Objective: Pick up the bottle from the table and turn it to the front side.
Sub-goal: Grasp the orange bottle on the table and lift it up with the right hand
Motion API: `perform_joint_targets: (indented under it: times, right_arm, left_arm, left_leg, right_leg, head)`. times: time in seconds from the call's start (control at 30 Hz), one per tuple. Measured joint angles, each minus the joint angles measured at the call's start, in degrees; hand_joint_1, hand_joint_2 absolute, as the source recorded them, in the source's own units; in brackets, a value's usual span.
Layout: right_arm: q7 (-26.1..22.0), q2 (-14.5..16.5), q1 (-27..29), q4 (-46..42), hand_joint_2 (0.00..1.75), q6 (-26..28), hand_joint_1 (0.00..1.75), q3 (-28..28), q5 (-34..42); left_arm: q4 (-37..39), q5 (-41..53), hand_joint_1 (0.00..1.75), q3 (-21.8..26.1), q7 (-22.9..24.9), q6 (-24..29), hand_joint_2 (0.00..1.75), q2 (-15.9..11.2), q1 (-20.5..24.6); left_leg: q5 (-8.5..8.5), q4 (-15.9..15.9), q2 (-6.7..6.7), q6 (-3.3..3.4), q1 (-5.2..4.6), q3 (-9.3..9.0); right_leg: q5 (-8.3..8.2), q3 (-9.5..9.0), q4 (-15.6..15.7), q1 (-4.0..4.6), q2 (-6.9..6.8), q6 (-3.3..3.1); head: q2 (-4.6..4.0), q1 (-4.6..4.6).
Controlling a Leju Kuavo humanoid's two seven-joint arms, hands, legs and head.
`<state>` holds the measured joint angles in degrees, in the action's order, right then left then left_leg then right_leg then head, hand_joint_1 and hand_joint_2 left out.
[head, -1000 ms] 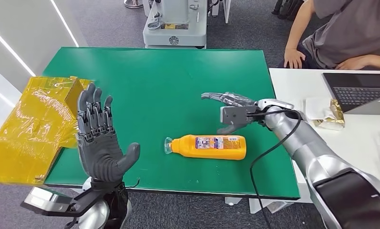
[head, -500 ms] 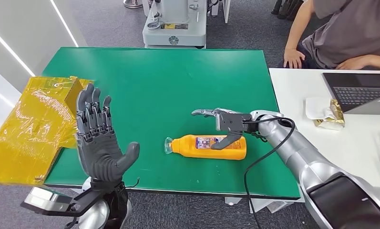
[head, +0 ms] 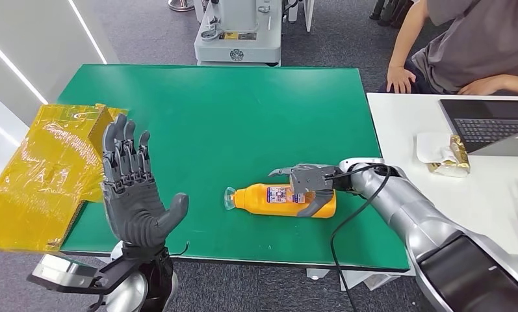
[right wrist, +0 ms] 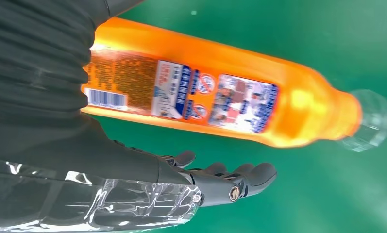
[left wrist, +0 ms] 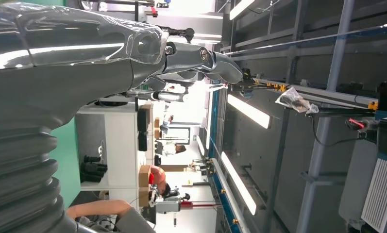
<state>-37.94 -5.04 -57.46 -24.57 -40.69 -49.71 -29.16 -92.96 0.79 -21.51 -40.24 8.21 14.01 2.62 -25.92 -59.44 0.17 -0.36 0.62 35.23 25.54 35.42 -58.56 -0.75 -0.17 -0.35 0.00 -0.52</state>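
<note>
Bottle (head: 283, 200): orange, clear cap, lying on its side on the green table (head: 243, 110), near the front edge and right of the middle. Cap end points toward the left edge, base toward the right edge. The back label with barcode and small print faces up, seen close in the right wrist view (right wrist: 206, 92).

Right hand (head: 305, 184): over the base half of the bottle, reaching in from the right edge. Fingers (head: 283, 173) stretch along the far side of the bottle, thumb (head: 314, 205) comes down on the near side. Fingers apart, not closed round the bottle; in the right wrist view (right wrist: 133, 160) there is green table between the fingers and the bottle. Whether the thumb touches the bottle cannot be told.

Left hand (head: 134, 188): raised upright by the front left corner of the table, palm showing, fingers spread, holding nothing.

Yellow box (head: 45, 172): wrapped in shiny film, overhanging the left edge of the table, behind the left hand.

White table (head: 483, 188): just beside the right edge of the green one. On it a laptop (head: 493, 123) and a gold wrapped packet (head: 450, 157) on white paper.

Person (head: 467, 45): seated beyond the white table, one hand (head: 400, 79) near the far right corner of the green table.

Grey machine base (head: 238, 32): on the floor beyond the far edge.
</note>
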Motion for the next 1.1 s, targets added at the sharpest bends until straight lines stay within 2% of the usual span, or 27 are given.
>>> perform_joint_targets:
  times: [0.6, 1.1]
  right_arm:
    - [1.7, -1.0, -0.4, 3.0, 1.75, 1.1, 0.0, -4.6, -0.1]
    - [-0.2, -1.1, 1.9, 3.5, 1.75, 6.2, 0.0, -5.5, 2.2]
  left_arm:
    - [0.0, -0.1, 0.0, 0.1, 0.0, 1.8, 1.75, 0.0, 0.0]
    - [0.0, -0.2, 0.0, 0.1, 0.0, 2.3, 1.75, 0.0, 0.0]
  left_leg:
    - [0.0, 0.0, 0.0, 0.0, 0.0, -0.01]
    - [0.0, 0.0, 0.01, 0.0, 0.01, -0.01]
  right_leg:
    - [0.0, 0.0, 0.0, 0.0, 0.01, 0.0]
    - [0.0, 0.0, 0.0, 0.0, 0.01, 0.0]
  head:
    - [0.0, 0.01]
    - [0.0, 0.01]
